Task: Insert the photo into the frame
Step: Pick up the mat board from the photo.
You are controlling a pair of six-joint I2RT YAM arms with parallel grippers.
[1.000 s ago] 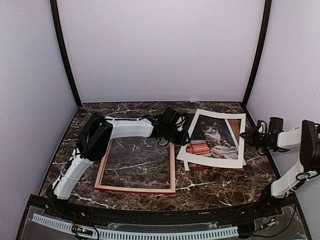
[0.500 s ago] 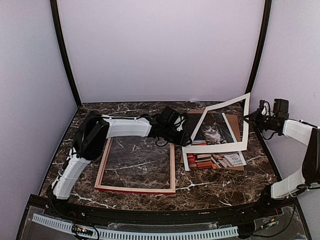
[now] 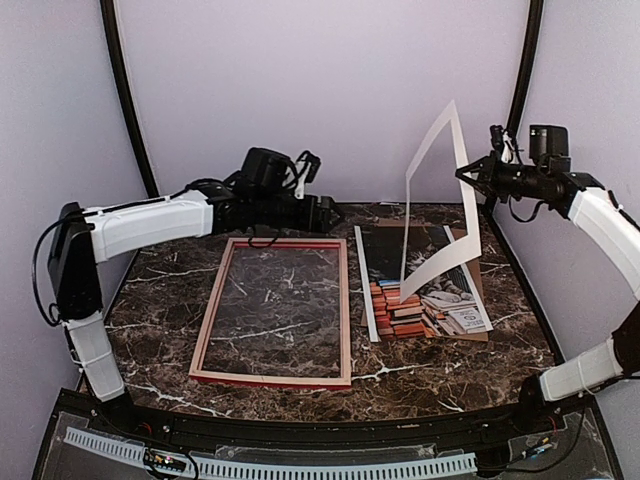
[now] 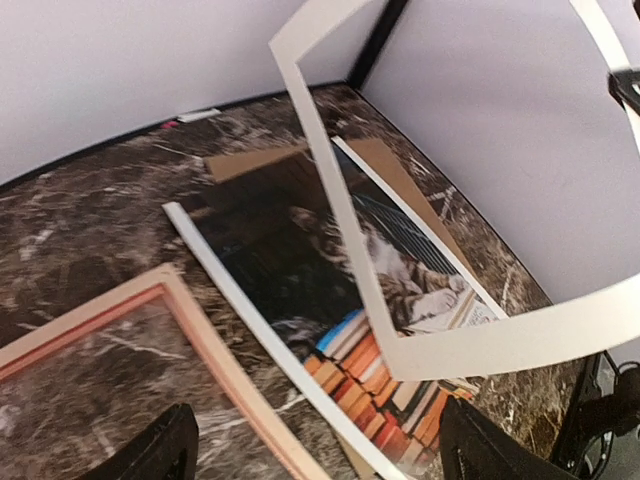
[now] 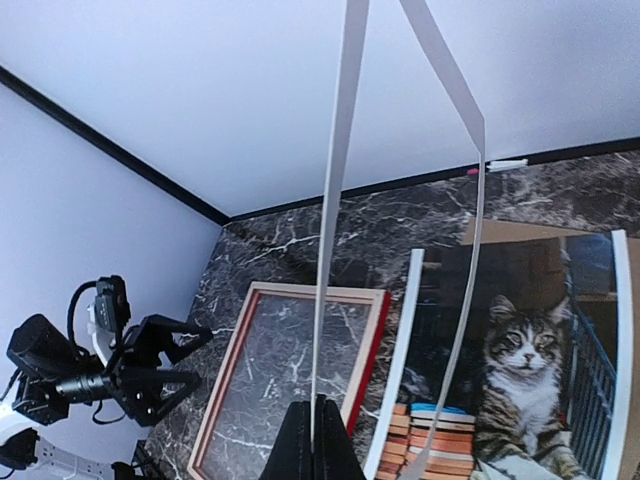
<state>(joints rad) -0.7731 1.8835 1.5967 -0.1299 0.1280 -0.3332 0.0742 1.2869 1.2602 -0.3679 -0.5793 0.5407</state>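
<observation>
Right wrist view: the right gripper (image 5: 318, 425) pinches an edge of the white mat (image 5: 338, 200), holding it upright. Beneath lies the photo (image 5: 520, 360) (likely light, floppy, slick paper, best taken by its white border), the frame (image 5: 370, 345) flat beside it. The left gripper (image 5: 198, 360) stands spread, empty.

The counter (image 3: 420, 375) is dark brown marble with white veins. The frame (image 3: 345, 310) shows pale pinkish wood, redder along its edges. The photo (image 3: 395, 312) carries a grey-and-white tabby cat above a stack of orange, red and blue books, inside a white border. The mat (image 4: 500, 342) is plain white, the backing board (image 4: 250, 160) brown. The walls (image 3: 300, 100) are pale lilac.
</observation>
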